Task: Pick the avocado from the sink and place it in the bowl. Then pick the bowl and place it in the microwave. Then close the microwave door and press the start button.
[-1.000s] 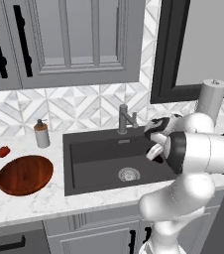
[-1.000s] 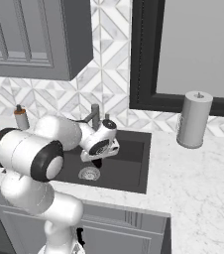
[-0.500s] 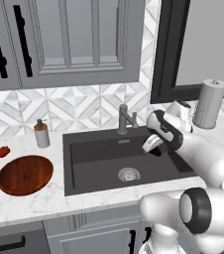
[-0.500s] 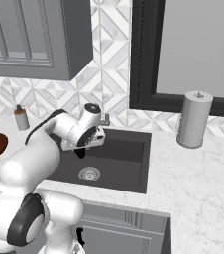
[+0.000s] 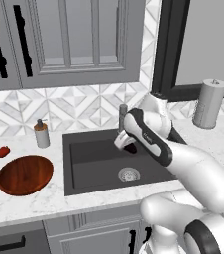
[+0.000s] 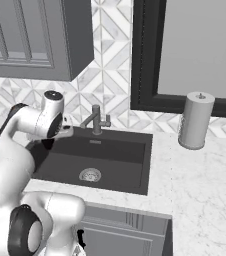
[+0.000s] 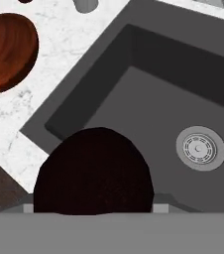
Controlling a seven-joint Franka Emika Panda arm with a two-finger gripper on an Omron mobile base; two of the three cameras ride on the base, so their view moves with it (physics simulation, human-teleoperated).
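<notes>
**Avocado lifted, bowl not yet reached**

Bowl [image 5: 25, 174] sits empty on the counter left of the sink [image 5: 99, 163], beside a small red item [image 5: 3, 151] and a soap bottle [image 5: 42, 134]. Over the basin, the gripper [image 5: 129, 143] hangs to one side of the drain [image 5: 129, 174]. In the hand view the avocado [image 7: 94, 173] sits large and dark right at the fingers, so I judge it pinched and raised clear of the basin floor. Carrying it left to the bowl, loading the microwave, shutting the door and pressing start all remain. Right of the sink stands a paper-towel roll [image 5: 209, 104]. No brand or writing is readable.
</notes>
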